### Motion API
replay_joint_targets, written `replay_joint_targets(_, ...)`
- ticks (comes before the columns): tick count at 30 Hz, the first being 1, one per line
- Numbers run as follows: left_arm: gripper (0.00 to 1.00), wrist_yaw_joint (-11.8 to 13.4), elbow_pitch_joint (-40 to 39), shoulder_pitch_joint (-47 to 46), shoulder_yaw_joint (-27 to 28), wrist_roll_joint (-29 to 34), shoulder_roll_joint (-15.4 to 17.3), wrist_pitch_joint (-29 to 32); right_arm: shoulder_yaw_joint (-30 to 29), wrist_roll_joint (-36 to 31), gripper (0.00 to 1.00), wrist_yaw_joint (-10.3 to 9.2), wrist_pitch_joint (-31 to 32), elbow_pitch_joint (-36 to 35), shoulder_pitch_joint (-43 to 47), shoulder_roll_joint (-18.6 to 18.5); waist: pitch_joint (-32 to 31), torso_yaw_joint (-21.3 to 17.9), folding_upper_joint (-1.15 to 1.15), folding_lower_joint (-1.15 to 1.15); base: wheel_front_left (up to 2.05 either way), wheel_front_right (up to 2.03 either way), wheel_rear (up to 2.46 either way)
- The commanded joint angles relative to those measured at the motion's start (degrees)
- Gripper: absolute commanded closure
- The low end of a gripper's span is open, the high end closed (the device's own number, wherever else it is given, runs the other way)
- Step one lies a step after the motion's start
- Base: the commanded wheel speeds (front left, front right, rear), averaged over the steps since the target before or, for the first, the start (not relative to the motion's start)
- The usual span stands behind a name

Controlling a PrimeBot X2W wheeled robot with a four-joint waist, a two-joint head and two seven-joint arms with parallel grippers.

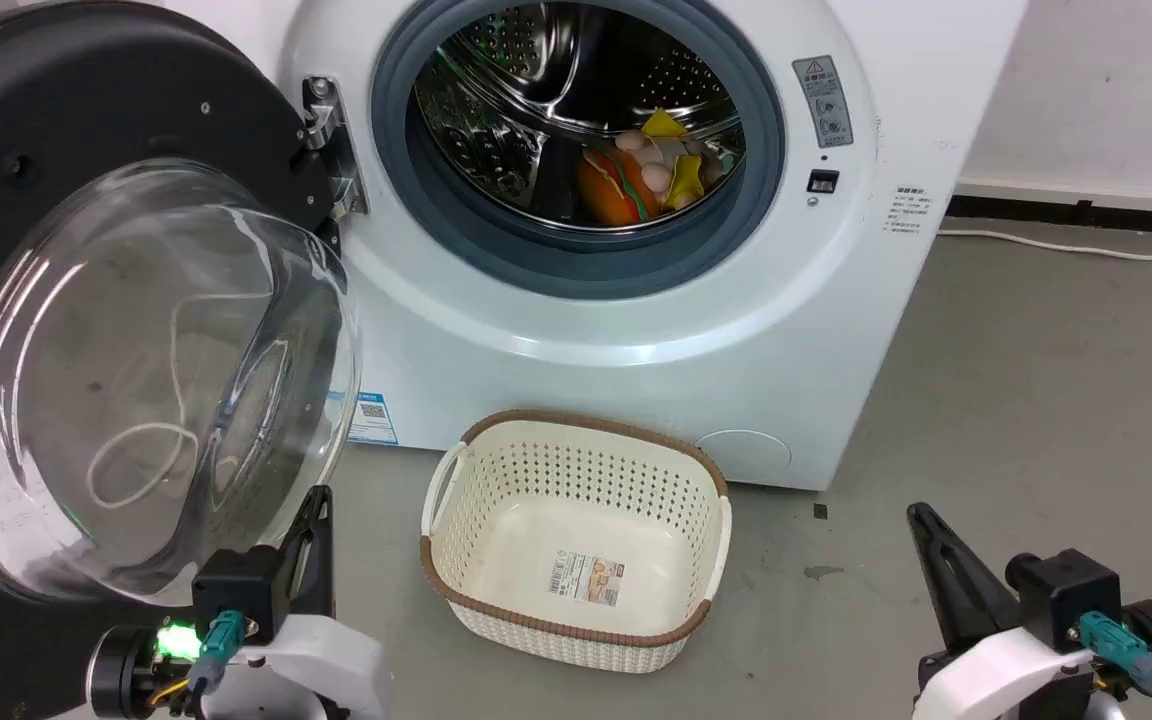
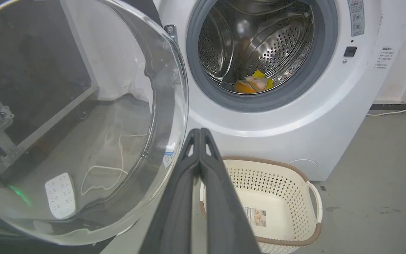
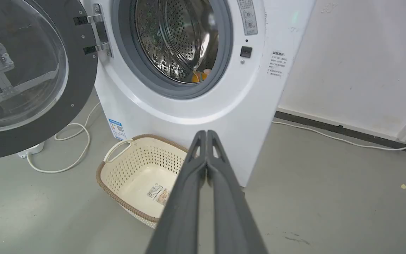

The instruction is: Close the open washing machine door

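as the washing machine door (image 1: 56,120) hung open just left of the left gripper (image 2: 199,135), it and the right gripper (image 3: 206,135) had fingers pressed together.

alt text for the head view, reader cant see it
The washing machine door hangs wide open at left, glass bowl bulging toward the camera, beside the steel drum holding toys. A cream basket sits on the floor in front; left gripper and right gripper, fingers shut, sit low at either side.

- The washing machine door (image 1: 86,120) stands swung wide, its glass bowl (image 1: 136,380) bulging close beside the left gripper (image 1: 319,505).
- A laundry basket (image 1: 576,645) blocks the floor (image 1: 1036,400) before the washing machine (image 1: 636,330); right of it the floor is open.
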Motion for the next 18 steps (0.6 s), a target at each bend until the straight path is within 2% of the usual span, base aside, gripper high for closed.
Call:
replay_joint_targets(1,1.0,0.15,-0.24,0.74,0.07,0.16,-0.02,0.02,0.01,-0.36,1.0,0.05,0.04,-0.36,-0.79,0.11,0.0,0.0,0.0,0.0,0.0,0.0,0.0)
replay_joint_targets(18,1.0,0.15,-0.24,0.74,0.07,0.16,-0.02,0.02,0.01,-0.36,1.0,0.05,0.04,-0.36,-0.79,0.11,0.0,0.0,0.0,0.0,0.0,0.0,0.0)
